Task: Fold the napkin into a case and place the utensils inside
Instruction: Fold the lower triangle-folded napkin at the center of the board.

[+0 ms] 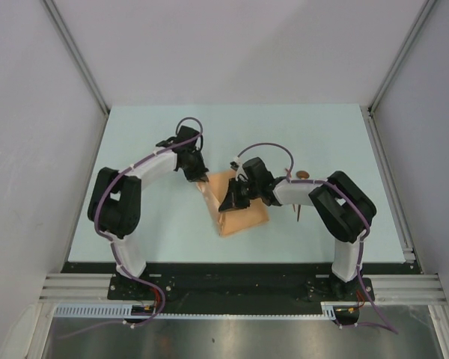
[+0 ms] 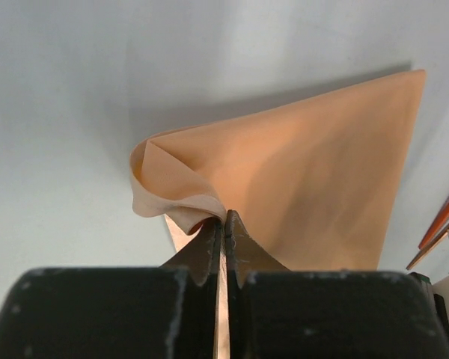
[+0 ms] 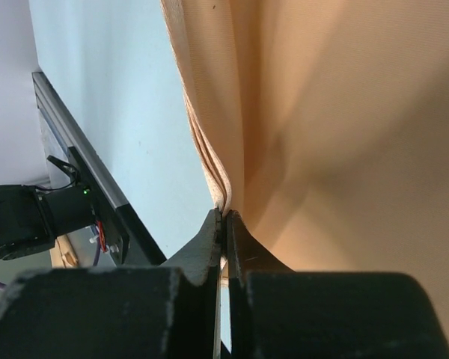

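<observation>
The peach-orange napkin (image 1: 243,213) lies mid-table as a broad, layered patch; no narrow case shows. My left gripper (image 1: 204,179) is shut on a curled corner of the napkin (image 2: 307,164) at its far left end, its tips (image 2: 225,217) pinching the cloth. My right gripper (image 1: 229,202) is shut on the stacked left edge of the napkin (image 3: 344,112), where several layers (image 3: 223,196) meet its tips. The utensils (image 1: 298,211) lie to the right of the cloth, partly under the right arm, with the spoon bowl (image 1: 302,174) showing. They appear as reddish sticks (image 2: 443,221) in the left wrist view.
The pale table (image 1: 157,224) ends in a black rail (image 1: 232,267) at the near edge, seen also as the rail (image 3: 82,164) in the right wrist view. White walls enclose the far side and both flanks. The two arms reach toward each other over the cloth.
</observation>
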Tool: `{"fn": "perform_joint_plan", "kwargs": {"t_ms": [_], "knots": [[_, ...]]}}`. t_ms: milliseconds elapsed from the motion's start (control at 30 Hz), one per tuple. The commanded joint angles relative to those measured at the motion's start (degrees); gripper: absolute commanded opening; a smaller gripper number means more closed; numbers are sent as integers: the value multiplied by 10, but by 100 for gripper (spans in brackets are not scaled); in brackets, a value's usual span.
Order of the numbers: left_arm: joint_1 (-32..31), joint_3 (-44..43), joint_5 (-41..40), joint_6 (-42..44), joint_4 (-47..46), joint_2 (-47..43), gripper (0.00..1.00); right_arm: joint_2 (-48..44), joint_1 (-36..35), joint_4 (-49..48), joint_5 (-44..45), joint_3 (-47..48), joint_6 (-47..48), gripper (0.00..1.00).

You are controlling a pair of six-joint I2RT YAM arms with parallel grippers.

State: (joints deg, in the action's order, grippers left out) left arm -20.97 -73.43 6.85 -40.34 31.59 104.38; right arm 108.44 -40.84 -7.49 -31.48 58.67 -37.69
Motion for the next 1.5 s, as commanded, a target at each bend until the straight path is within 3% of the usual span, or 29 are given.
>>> {"fn": "perform_joint_plan", "kwargs": {"t_ms": [0,500,700,933,1167,1467], "knots": [[-17,-51,-38,2,24,32,0,-24,14,12,-24,-15,38,0],[-55,-117,-67,-19,30,67,0,-31,30,27,-19,-44,71,0],[-69,-53,-112,-44,-13,7,0,-41,36,23,-32,-52,69,0],[-61,-41,-148,-44,24,-36,0,-51,3,21,-45,-26,51,0],[-54,-53,-127,-28,29,-39,0,-57,-11,-42,-79,-39,-12,0],[-79,-98,-127,-45,24,3,0,-75,23,-90,-110,-95,-40,0]]}}
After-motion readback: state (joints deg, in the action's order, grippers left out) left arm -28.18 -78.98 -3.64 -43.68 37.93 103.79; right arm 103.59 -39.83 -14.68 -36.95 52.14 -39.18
